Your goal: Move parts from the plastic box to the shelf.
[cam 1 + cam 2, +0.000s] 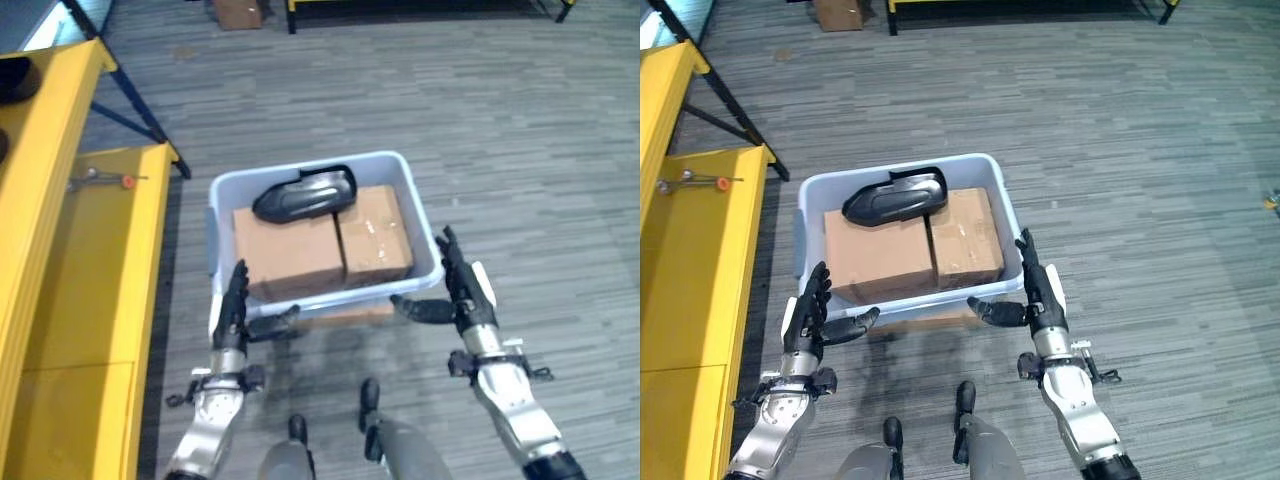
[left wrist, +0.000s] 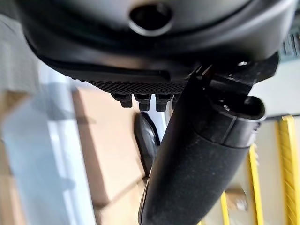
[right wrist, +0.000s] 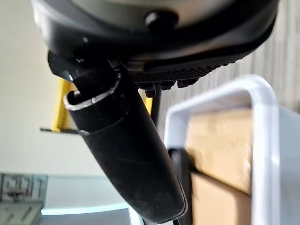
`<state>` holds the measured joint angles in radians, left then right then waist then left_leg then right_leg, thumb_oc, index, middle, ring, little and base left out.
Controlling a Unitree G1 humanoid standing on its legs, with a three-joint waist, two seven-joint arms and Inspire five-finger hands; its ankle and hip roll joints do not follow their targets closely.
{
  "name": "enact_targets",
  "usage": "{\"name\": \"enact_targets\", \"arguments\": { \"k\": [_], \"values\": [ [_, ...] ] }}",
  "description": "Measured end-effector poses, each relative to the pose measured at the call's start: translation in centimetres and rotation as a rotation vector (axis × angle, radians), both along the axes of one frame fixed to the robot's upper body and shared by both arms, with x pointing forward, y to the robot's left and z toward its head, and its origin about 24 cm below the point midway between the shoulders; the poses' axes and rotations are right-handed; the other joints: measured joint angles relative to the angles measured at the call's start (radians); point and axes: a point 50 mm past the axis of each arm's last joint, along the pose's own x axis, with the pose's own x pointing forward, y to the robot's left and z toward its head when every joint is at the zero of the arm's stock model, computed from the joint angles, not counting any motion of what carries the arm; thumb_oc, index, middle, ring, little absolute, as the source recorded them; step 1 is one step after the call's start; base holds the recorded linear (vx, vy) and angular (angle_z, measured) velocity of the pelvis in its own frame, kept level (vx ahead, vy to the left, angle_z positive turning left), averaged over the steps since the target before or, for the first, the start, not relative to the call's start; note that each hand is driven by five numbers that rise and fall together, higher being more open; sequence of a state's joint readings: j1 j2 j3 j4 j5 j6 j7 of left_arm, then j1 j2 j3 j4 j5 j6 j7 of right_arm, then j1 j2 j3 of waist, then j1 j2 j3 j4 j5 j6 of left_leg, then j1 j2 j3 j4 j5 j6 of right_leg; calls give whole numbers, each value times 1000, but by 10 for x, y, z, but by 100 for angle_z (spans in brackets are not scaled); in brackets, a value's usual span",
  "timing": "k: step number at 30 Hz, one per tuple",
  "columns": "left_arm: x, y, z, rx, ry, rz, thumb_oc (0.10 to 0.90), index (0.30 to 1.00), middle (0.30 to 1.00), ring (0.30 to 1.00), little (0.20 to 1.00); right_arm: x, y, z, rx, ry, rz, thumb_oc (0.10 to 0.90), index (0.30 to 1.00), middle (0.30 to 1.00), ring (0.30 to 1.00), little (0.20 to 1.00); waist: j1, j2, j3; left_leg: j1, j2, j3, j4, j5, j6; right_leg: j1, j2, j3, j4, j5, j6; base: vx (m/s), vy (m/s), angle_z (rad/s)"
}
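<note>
From where I stand, the plastic box (image 1: 425, 232) sits on a cardboard box straight ahead of the robot, at twelve o'clock, with the yellow shelf (image 1: 95, 300) off at nine o'clock. Inside lie two cardboard boxes (image 1: 290, 250) side by side, and across their far edge rests a black moulded part (image 1: 305, 194), loose and slightly tilted.

The left robot hand (image 1: 235, 310) is at the box's near left corner, the right robot hand (image 1: 462, 285) at its near right corner. Both have straight, released fingers with thumbs reaching inward under the near rim; neither is closed on anything. Whether they actually touch the wall I cannot tell.

The risk I see: if the robot lifts the whole box with flat hands at the near end alone, the far end could sag and the box slip free. The black part, merely resting on top, would likely slide or topple out. Swinging toward nine o'clock, the box could also knock the shelf edge.
</note>
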<state>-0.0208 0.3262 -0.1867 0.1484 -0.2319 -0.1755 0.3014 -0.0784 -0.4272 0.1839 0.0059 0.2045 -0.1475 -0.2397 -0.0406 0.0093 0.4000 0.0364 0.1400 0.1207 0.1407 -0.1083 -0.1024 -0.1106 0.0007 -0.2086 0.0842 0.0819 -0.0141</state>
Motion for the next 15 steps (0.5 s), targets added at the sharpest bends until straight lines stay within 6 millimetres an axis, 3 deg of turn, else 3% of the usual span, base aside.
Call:
{"name": "enact_targets", "arguments": {
  "k": [2, 4, 5, 6, 7, 9, 11, 13, 14, 15],
  "values": [
    [7, -6, 7, -15, -29, -13, 900, 1000, 1000, 1000, 1000, 0, -5, 2, -14, -7, -20, 900, 1000, 1000, 1000, 1000, -13, 6, 7, -8, -2, -16, 7, 0, -4, 1, 2, -8, 10, -21, -11, 36, -116, 30],
    [16, -15, 16, -33, -66, -32, 900, 1000, 1000, 1000, 1000, 0, -7, 2, -12, -9, -38, 900, 1000, 1000, 1000, 1000, -10, -12, 29, -99, -7, -30, 162, 11, -24, -9, -17, -33, 29, -52, -10, -28, -90, 44],
    [18, -17, 21, -34, -85, -42, 900, 1000, 1000, 1000, 1000, 1, -5, 4, -11, -15, -31, 900, 1000, 1000, 1000, 1000, 1, -28, 45, -153, -10, -49, 251, 31, -57, -14, -25, -40, 30, -54, -16, -1, -63, 24],
    [18, -18, 20, -42, -85, -44, 900, 1000, 1000, 1000, 1000, 2, -4, 5, -13, -22, -29, 900, 1000, 1000, 1000, 1000, 16, -34, 59, -187, -13, -71, 313, 39, -64, -18, -30, -43, 33, -54, -33, 41, -44, 5],
    [17, -17, 19, -60, -76, -39, 900, 1000, 1000, 1000, 1000, 4, -2, 7, -8, -30, -26, 900, 1000, 1000, 1000, 1000, 22, -36, 77, -215, 1, -91, 333, 33, -48, -18, -29, -44, 34, -53, -40, 88, -11, 3],
    [17, -14, 17, -57, -68, -25, 900, 1000, 1000, 1000, 1000, 6, 1, 9, 1, -41, -24, 900, 1000, 1000, 1000, 1000, 21, -61, 108, -225, 46, -93, 262, 32, -36, -19, -29, -47, 18, -51, -71, 141, 52, 11],
    [16, -12, 15, -52, -53, -20, 900, 1000, 1000, 1000, 1000, 6, 1, 7, 16, -37, -36, 900, 1000, 1000, 1000, 1000, 20, -77, 119, -208, 129, -99, 92, 61, -26, -14, -19, -47, 0, -48, -74, 143, 107, 7],
    [16, -10, 11, -47, -25, -10, 900, 1000, 1000, 1000, 1000, 7, 2, 3, 33, -24, -57, 900, 1000, 1000, 1000, 1000, 21, -77, 119, -166, 228, -99, -114, 120, -52, -4, -2, -51, -11, -42, -78, 135, 110, -4],
    [17, -9, 9, -49, -17, 0, 900, 1000, 1000, 1000, 1000, 7, 1, 1, 35, -16, -65, 900, 1000, 1000, 1000, 1000, 21, -78, 119, -157, 259, -99, -149, 134, -58, 2, -4, -49, -14, -40, -73, 224, 368, -18],
    [17, -7, 7, -46, -8, 10, 900, 1000, 1000, 1000, 1000, 5, -1, -2, 36, -4, -77, 900, 1000, 1000, 1000, 1000, 17, -73, 117, -141, 267, -96, -157, 170, -62, 36, -12, -43, -44, -22, -35, 186, 427, -21]
  ]
}}
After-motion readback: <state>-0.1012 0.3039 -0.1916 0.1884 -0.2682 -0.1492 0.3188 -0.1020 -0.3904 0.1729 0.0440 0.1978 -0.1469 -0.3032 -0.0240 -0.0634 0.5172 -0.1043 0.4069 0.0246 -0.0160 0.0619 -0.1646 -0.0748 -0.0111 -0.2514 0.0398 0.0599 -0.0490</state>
